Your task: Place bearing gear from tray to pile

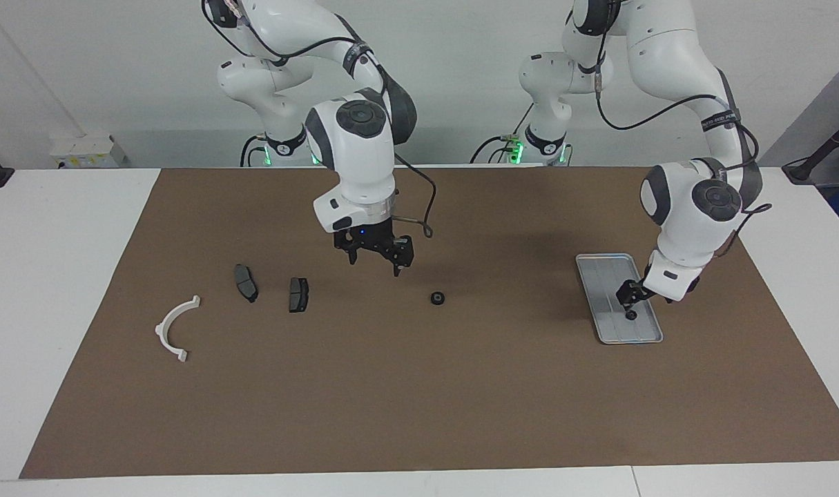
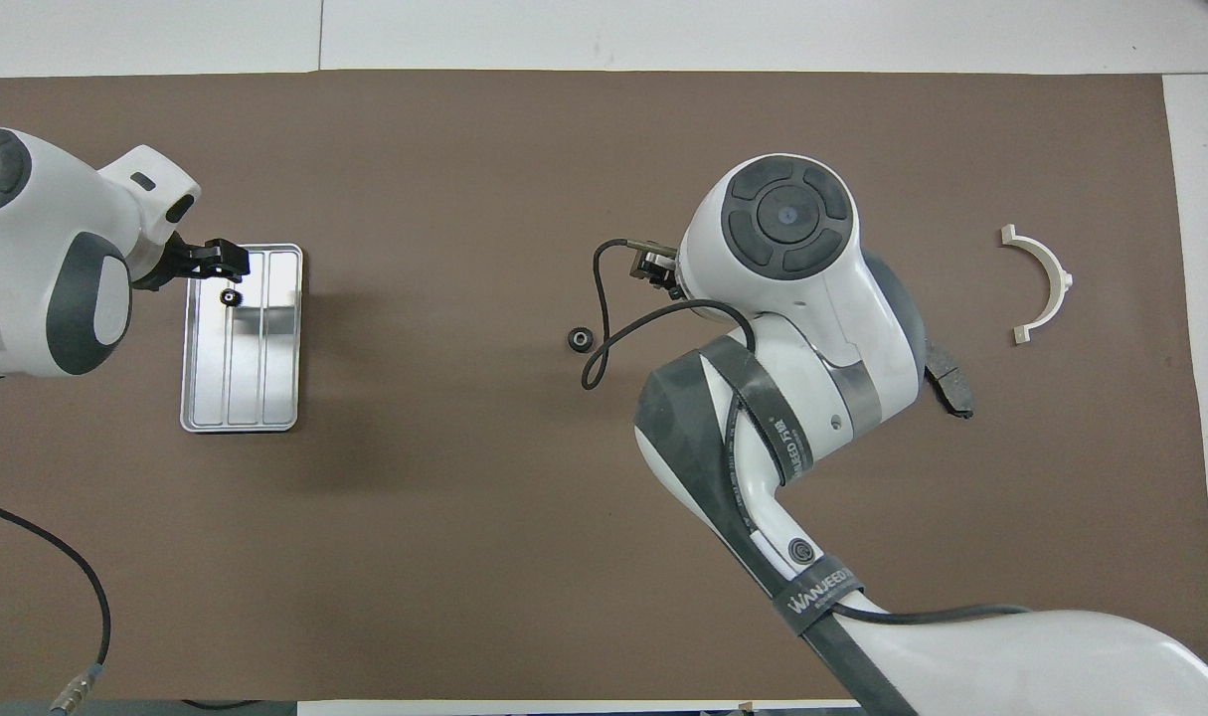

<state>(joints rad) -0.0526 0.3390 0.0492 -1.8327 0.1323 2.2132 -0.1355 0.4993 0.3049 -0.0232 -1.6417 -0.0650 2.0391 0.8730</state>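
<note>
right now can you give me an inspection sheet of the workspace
surface: brown mat on a white table.
job's things: tray holds one small gear; a second gear lies mid-mat; white bracket and two dark pads toward the right arm's end.
clutter: nothing seen.
grippers: left gripper open, low over the tray's gear; right gripper open, over bare mat.
cables: black leads on both arms.
surroundings: plain wall.

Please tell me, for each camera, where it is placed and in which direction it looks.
Facing view: high across the table, looking at the robots; both whole arms show, left gripper over the tray.
Overhead view: high above the robots' end, looking steeply down; left arm enters from the left, right arm from the bottom, left gripper.
Shared: tray, both gears, white bracket, right gripper.
</note>
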